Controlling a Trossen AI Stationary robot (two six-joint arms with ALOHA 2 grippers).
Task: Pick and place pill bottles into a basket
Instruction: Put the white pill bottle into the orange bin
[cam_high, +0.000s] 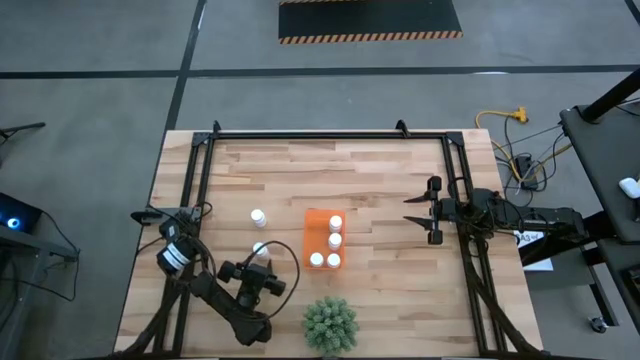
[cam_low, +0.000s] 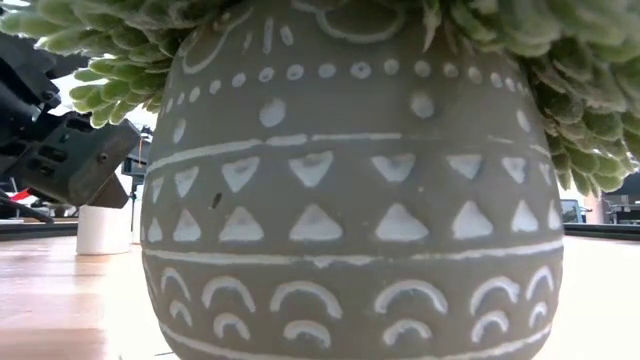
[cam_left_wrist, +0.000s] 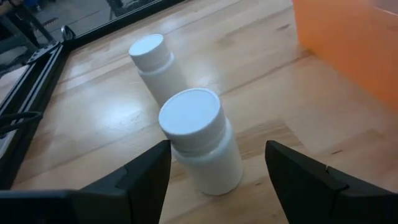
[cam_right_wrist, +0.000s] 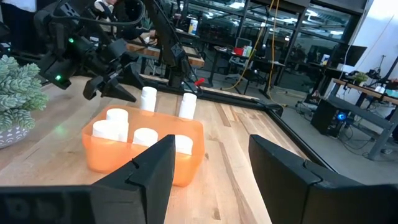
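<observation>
Two white pill bottles stand upright on the wood table left of the orange basket (cam_high: 312, 228): a nearer one (cam_left_wrist: 200, 140) and a farther one (cam_left_wrist: 154, 61). My left gripper (cam_left_wrist: 217, 148) is open a little above the table. Its two fingers stand on either side of the nearer bottle (cam_high: 260, 249) without touching it. Several more bottles stand inside the basket (cam_right_wrist: 143, 152). My right gripper (cam_high: 421, 211) waits open at the table's right edge, with nothing between its fingers.
A spiky green plant (cam_high: 330, 323) in a grey patterned pot (cam_low: 350, 200) stands at the near edge, just right of my left arm. A black frame rail (cam_high: 330, 135) runs around the table. Bare wood lies between the basket and my right gripper.
</observation>
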